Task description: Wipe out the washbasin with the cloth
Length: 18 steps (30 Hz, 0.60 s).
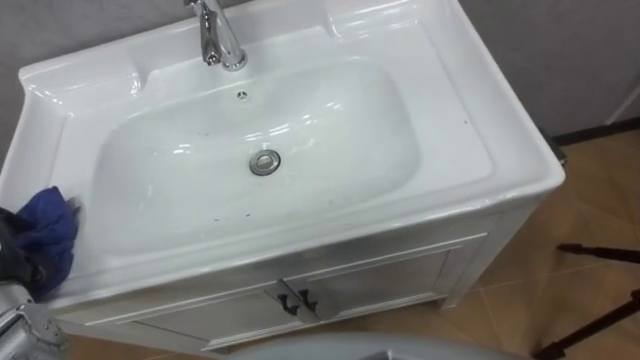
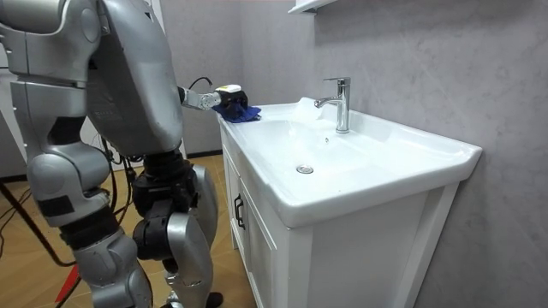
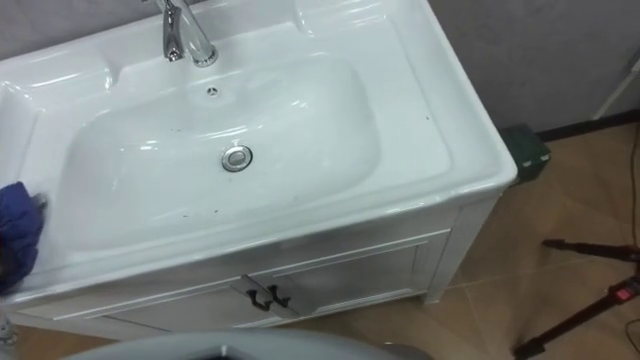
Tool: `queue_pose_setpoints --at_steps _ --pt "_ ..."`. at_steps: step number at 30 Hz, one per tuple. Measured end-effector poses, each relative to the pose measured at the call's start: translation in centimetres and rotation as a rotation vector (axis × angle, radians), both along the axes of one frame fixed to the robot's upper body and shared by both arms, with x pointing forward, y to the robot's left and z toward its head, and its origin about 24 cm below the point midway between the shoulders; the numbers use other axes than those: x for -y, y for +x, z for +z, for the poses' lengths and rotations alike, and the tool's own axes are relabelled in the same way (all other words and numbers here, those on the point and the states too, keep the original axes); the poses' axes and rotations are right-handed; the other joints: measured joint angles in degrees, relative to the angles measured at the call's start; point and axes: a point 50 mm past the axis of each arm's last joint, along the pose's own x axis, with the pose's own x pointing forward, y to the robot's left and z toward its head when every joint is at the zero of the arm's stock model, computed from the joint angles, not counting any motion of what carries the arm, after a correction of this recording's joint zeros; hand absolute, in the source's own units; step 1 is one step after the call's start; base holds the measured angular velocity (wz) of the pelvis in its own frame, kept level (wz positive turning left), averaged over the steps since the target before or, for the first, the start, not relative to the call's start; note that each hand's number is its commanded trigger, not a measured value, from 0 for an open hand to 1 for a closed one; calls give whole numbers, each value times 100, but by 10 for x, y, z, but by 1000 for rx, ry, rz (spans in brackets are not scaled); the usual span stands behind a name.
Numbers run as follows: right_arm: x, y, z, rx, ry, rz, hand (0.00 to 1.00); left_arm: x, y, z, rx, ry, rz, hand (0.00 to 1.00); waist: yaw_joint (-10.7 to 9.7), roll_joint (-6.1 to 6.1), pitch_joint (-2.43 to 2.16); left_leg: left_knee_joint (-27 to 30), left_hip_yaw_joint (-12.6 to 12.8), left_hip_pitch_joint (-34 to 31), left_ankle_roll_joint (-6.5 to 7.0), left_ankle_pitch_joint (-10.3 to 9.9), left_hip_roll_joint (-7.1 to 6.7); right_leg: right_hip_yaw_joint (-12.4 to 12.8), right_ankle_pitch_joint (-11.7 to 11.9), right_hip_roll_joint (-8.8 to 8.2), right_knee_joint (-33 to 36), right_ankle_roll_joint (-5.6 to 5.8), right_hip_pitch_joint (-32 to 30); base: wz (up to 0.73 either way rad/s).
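Note:
The white basin (image 1: 480,135) sits on a white cabinet, with a chrome tap (image 1: 215,35) at the back and a round drain (image 1: 265,161) in the middle of the bowl. Small dark specks dot the bowl near its front. A dark blue cloth (image 1: 50,232) lies bunched on the basin's left rim near the front corner. My left hand (image 1: 12,258) is curled on the cloth from the left. In the room view the left hand (image 2: 224,94) rests on top of the cloth (image 2: 240,111) at the basin's far corner.
The cabinet doors (image 1: 300,300) with dark handles are below the basin's front edge. A grey wall runs behind the tap. On the tiled floor to the right are a small green box (image 3: 525,150) and black stand legs (image 1: 600,255).

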Motion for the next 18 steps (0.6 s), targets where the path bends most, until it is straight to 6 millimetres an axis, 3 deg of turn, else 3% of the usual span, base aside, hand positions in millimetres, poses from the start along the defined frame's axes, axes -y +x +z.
queue_pose_setpoints --at_steps 18 --pt "1 3 1 5 -21 -3 0 -1 1 0 37 -35 30 0 13 9 1 12 -33 -11 1 1 0 3 0 1 -8 0 0 0"
